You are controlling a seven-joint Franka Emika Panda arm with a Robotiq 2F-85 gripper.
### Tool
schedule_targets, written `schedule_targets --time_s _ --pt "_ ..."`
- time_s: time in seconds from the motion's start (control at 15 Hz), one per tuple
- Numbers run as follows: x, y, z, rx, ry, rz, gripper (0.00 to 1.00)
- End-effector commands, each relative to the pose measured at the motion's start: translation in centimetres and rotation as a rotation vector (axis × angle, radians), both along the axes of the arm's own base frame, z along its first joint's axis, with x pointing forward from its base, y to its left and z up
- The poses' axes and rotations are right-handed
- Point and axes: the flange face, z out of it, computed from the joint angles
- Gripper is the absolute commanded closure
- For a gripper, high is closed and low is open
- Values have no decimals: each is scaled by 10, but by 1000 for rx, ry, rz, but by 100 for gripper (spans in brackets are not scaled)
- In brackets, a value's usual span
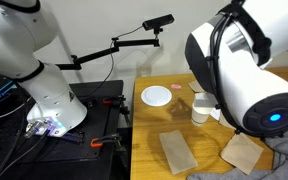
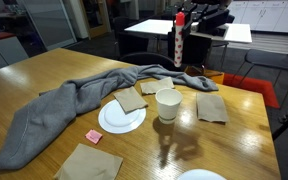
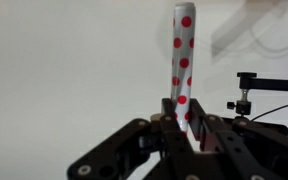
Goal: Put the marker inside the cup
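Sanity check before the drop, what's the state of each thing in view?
gripper: shut on the marker, high above the table
marker: gripped, vertical, in the air, not in the cup
cup: upright on the table, mouth open
plate: flat on the table, napkin partly on it
grey cloth: crumpled, spread across the table

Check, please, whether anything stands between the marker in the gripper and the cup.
Nothing visible does. The gripper holds the marker high above the table, and the cup stands upright with its mouth uncovered; the plate lies beside it.
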Motion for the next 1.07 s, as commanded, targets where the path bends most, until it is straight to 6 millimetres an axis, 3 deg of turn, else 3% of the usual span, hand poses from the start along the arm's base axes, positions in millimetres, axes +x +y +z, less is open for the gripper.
schedule_targets --time_s 0.0,0.4,1.0 --pt "9 -11 6 38 -20 41 95" --pt "11 -16 -13 68 1 55 95" --pt "-2 -38 -58 112 63 6 95"
